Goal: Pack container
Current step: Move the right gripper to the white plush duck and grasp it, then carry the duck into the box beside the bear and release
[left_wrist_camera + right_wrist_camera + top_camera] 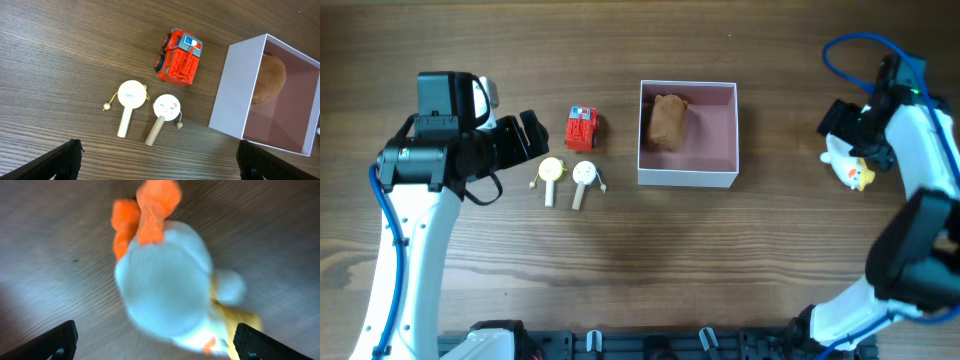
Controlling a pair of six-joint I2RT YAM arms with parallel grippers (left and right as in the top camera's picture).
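Observation:
The container is a square white box with a pink interior at the table's middle. A brown plush toy lies inside it. It also shows in the left wrist view. Left of it lie a red toy truck and two small wooden rattle drums. My left gripper is open and empty, just left of the truck. My right gripper is open right above a white and yellow duck toy at the far right. The duck fills the blurred right wrist view between the fingers.
The truck and the drums lie close together in the left wrist view. A blue cable loops off the right arm at the back right.

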